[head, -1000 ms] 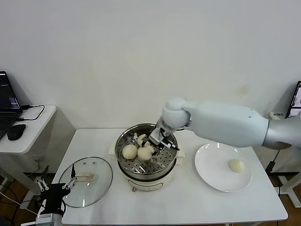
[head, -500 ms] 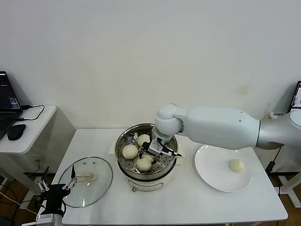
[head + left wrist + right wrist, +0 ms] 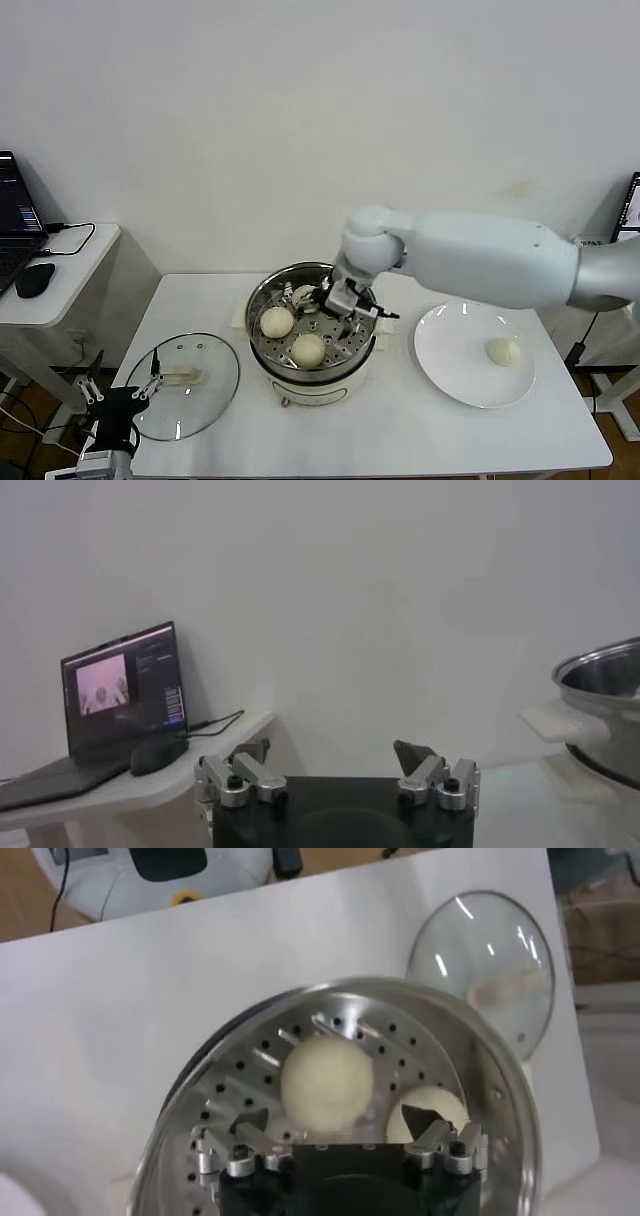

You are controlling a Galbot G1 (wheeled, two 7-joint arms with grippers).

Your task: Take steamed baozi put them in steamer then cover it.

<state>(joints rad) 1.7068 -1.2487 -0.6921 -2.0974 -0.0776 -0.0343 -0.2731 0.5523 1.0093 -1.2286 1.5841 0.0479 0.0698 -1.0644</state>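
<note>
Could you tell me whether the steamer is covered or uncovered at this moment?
Uncovered. The steamer stands open with baozi showing on its tray, and the cover lies flat on the table to its left.

- The right gripper (image 3: 344, 301) is placed over the steamer (image 3: 312, 379), jaws apart.
- Three baozi (image 3: 308, 349) are set on the tray in the steamer, below and to the left of the right gripper.
- A plate (image 3: 446, 370) with one baozi (image 3: 502, 351) is found to the gripper's right.
- The cover (image 3: 186, 385) is laid on the table (image 3: 400, 430) left of the steamer.
- The left gripper (image 3: 118, 393) is parked at the cover's left edge.
</note>
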